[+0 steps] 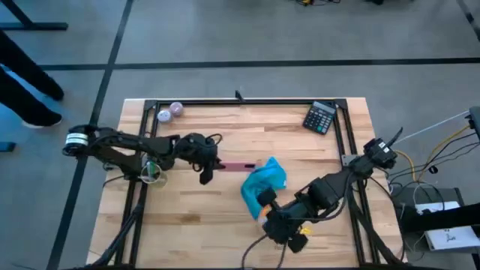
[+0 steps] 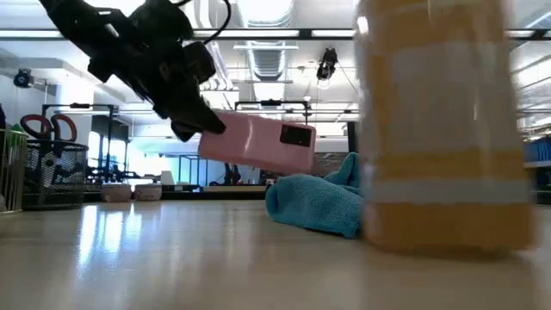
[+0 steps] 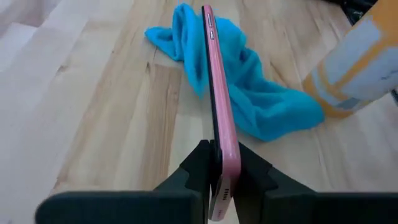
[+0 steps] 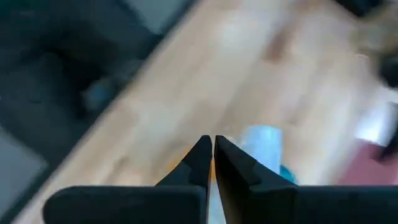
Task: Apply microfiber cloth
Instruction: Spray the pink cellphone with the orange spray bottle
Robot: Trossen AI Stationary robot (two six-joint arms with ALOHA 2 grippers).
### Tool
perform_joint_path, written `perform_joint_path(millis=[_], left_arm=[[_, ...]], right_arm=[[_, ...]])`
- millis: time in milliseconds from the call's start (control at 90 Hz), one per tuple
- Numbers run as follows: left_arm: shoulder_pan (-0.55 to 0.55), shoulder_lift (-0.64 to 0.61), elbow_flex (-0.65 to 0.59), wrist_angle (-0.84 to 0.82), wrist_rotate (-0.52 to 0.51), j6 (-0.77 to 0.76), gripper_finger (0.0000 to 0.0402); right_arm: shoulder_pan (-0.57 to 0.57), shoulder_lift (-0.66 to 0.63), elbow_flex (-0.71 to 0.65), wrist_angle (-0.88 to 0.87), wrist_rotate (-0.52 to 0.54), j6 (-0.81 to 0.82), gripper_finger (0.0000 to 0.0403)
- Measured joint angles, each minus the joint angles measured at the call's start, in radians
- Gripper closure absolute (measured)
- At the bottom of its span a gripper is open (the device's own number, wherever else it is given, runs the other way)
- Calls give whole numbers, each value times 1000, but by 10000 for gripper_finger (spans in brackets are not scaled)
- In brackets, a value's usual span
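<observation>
The left gripper [image 3: 221,180] reached rightward over the wooden table [image 1: 195,217], fingers clamped on the edge of one slim pink phone [image 3: 217,106], held off the surface on its side. The right gripper [image 4: 210,163] angled low, fingers pressed together. One rumpled teal-blue microfiber cloth [image 1: 264,181] lay mid-table (beside one orange spray bottle [image 2: 443,129]). One black calculator [image 1: 321,118] sat at the back right; no writing was legible.

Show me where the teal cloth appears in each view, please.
High: cloth right of centre.
Low: cloth mid-frame, beside the bottle.
Left wrist: cloth behind the phone edge.
Right wrist: too blurred to tell.
Shared landmark: the pink phone.
</observation>
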Motion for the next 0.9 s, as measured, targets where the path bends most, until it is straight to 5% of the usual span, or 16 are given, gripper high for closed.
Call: perform_joint_path(millis=[144,900], left_arm=[[0,-13,0,-12,-2,0,375],[0,-9,0,-30,-4,-4,375]], right_arm=[[-34,-3,0,-1,110,17,400],[-44,-16,0,1,112,30,400]])
